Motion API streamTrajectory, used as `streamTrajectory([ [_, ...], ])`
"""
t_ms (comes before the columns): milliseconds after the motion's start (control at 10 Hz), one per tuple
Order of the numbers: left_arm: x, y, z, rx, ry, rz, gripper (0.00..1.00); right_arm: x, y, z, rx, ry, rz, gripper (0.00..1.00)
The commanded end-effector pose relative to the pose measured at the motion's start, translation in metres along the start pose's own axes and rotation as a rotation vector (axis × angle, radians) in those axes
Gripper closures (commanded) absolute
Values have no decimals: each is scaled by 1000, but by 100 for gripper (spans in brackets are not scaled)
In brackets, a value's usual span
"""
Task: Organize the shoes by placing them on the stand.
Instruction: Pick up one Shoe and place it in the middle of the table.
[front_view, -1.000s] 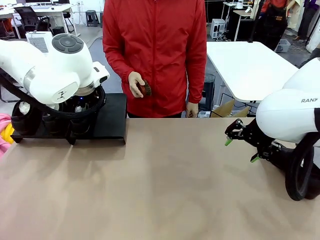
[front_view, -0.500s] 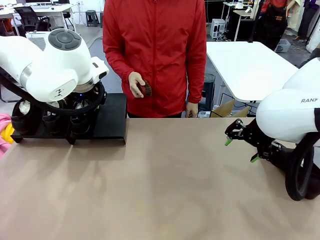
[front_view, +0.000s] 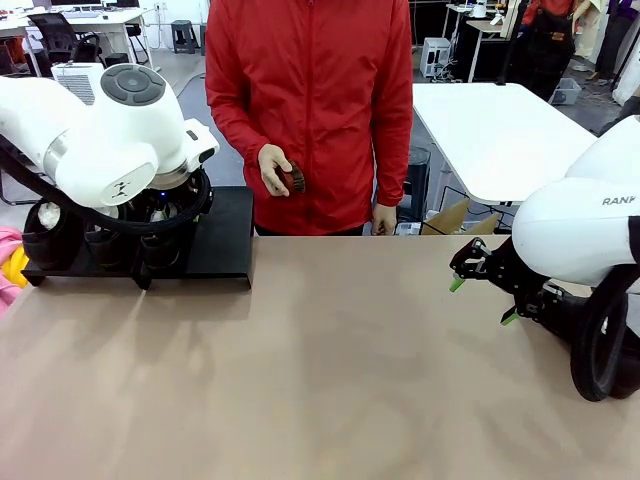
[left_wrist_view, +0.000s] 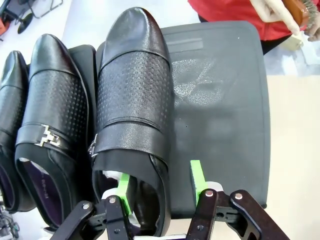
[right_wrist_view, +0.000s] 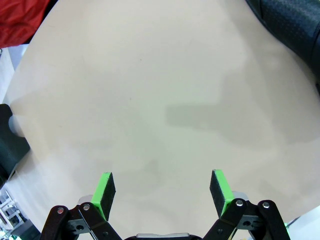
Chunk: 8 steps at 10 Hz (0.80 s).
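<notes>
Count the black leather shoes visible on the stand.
3, side by side on the matte-black stand: textured shoe at the left tool, buckled shoe, third at the edge. More may be hidden.

Left arm (front_view: 100, 130): glossy white rounded housing with a grey circular joint cap on top, a small dark logo on the shell and a black cable looping beneath it. Right arm (front_view: 585, 225): the same white shell, grey lettering partly cut off at the picture edge, with a thick black cable loop below. Left gripper (left_wrist_view: 160, 182) and right gripper (right_wrist_view: 162, 192): black linkage fingers with silver pivot screws (one at each joint) and bright green pads. Person (front_view: 310, 110): red zip-front jacket with long sleeves
</notes>
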<state>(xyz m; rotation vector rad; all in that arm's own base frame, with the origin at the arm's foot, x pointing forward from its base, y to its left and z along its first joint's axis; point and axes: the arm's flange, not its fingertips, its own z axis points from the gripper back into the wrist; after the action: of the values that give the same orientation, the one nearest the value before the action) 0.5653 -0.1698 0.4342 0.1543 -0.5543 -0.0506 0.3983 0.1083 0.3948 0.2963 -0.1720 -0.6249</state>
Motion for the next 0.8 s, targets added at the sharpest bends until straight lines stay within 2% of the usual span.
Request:
streamTrajectory([
  [0, 3, 2, 1, 6, 1, -4, 43, -1, 1, 0, 0, -1, 3, 0],
  [400, 0, 0, 0, 0, 0, 0, 43, -1, 1, 0, 0, -1, 3, 0],
  [700, -12, -38, 71, 49, -206, -63, 43, -1, 1, 0, 0, -1, 3, 0],
])
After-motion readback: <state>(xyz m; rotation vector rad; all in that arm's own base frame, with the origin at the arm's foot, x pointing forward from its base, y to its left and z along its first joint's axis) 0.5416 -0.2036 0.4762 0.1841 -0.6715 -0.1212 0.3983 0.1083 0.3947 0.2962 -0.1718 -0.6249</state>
